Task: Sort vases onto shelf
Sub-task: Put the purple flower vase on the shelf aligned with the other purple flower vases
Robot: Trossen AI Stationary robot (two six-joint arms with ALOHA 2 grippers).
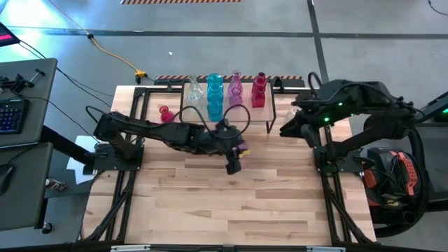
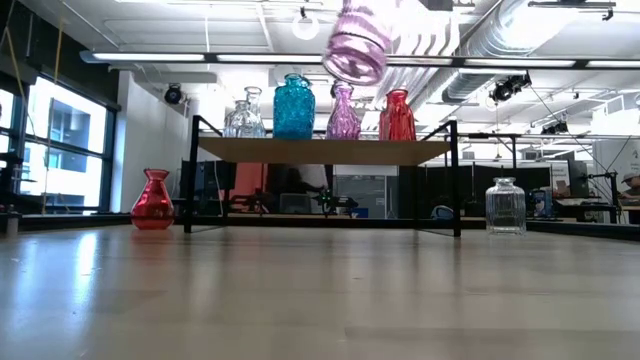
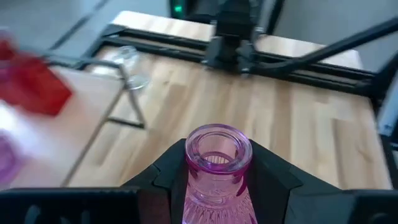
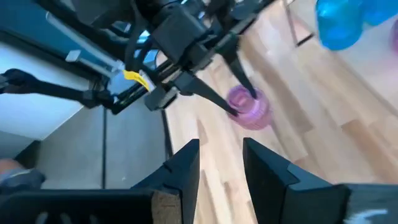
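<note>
More than 4 vases stand on the shelf point(image 1: 225, 116): clear, teal-blue, pink-purple and red ones point(image 1: 259, 90). Another, a pink-purple vase point(image 3: 217, 171), is clamped between the fingers of the left gripper point(image 1: 234, 155), which hangs over the table point(image 1: 231, 203) just in front of the shelf; in the low view this vase point(image 2: 357, 45) shows tilted, high above the shelf top. The left wrist view shows the dark fingers point(image 3: 168, 174) pressed against both sides of the vase's neck, its round mouth facing the camera. 1 small red vase point(image 1: 166, 113) sits on the table beside the shelf's left end, and 1 clear jar point(image 2: 505, 206) stands on the table by the right end. The right gripper point(image 4: 221, 165) moves above the table's right edge, its 2 fingers parted with nothing between them
</note>
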